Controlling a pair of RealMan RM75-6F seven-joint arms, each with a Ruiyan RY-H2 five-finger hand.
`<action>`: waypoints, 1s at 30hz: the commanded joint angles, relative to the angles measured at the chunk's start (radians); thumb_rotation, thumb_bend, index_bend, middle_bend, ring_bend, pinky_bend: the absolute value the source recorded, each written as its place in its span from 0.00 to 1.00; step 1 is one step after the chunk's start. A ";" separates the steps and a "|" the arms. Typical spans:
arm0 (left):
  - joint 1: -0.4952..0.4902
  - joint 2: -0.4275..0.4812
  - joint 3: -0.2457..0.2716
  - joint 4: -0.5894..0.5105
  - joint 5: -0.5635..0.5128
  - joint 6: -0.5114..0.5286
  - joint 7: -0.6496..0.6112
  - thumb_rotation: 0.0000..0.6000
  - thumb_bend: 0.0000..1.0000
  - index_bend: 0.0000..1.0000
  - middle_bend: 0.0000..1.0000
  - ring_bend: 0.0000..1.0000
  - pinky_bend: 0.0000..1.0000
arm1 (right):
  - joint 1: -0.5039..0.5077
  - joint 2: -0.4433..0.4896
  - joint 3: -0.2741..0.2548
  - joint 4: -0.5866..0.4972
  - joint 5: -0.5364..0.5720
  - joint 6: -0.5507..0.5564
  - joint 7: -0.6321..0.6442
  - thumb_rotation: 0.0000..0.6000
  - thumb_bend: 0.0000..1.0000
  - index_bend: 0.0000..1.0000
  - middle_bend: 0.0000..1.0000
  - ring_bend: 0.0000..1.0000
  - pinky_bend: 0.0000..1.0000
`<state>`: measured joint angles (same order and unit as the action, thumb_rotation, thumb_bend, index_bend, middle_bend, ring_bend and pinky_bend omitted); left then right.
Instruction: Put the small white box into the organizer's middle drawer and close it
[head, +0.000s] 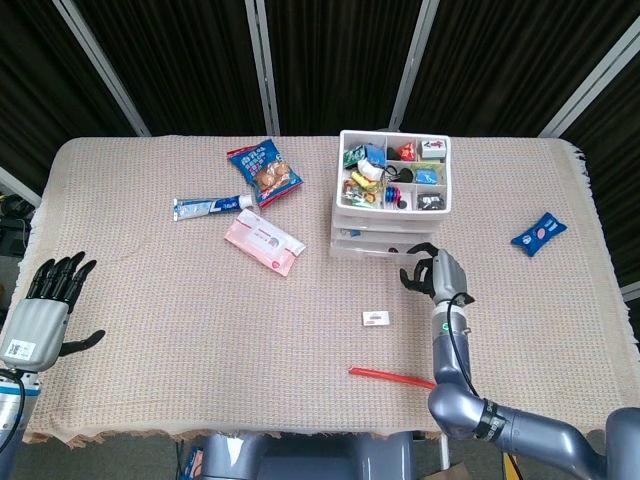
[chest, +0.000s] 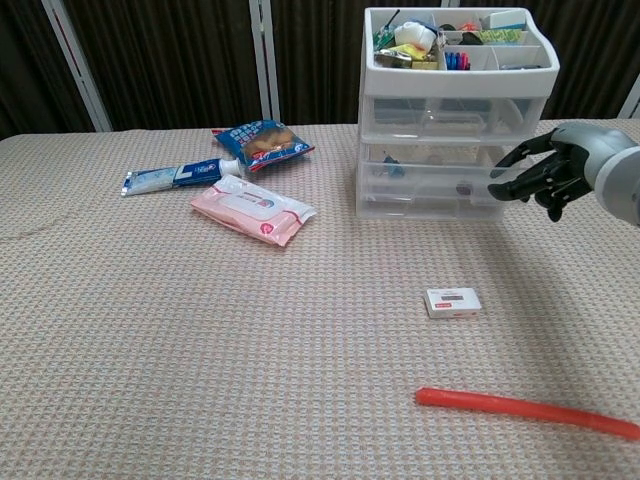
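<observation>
Red stick (chest: 525, 411) lies nearest, by the front edge of the tabletop (head: 150, 330), right of centre. Just behind it, the small white box (chest: 453, 301): flat, rectangular, white with a small red-marked label on top, lying flat on the cloth, touched by nothing. Left hand (head: 40, 305) at the front-left corner, off to the side, fingers spread and straight, holding nothing.

Right hand (chest: 545, 175) is up at the organizer (chest: 455, 110), fingers curled in against the right end of the middle drawer (chest: 430, 182); the drawer front sits slightly forward of the ones above and below. Cannot tell whether the fingers actually hook its edge or only touch it.

Organizer stands toward the back edge, right of centre, clear drawers, top tray full of small items. Pink wipes pack (chest: 253, 209), toothpaste tube (chest: 180, 176) and blue snack bag (chest: 261, 142) sit left of it. Blue packet (head: 537, 232) near the right edge.
</observation>
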<state>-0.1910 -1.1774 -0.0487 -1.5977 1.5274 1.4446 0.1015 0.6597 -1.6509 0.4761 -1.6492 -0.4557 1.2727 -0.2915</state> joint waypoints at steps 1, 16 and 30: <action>0.001 0.000 0.000 0.000 0.001 0.001 0.002 1.00 0.01 0.02 0.00 0.00 0.00 | -0.017 0.015 -0.010 -0.023 -0.011 0.006 0.006 1.00 0.28 0.42 0.76 0.80 0.73; 0.003 -0.005 0.000 0.002 0.003 0.007 0.010 1.00 0.01 0.02 0.00 0.00 0.00 | -0.084 0.052 -0.075 -0.120 -0.084 0.022 0.035 1.00 0.28 0.38 0.76 0.79 0.73; 0.003 -0.008 -0.003 0.006 0.002 0.009 0.012 1.00 0.01 0.02 0.00 0.00 0.00 | -0.136 0.144 -0.123 -0.273 -0.227 0.042 0.045 1.00 0.24 0.20 0.76 0.80 0.73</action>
<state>-0.1882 -1.1851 -0.0513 -1.5913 1.5290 1.4536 0.1134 0.5398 -1.5359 0.3752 -1.8849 -0.6453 1.3029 -0.2390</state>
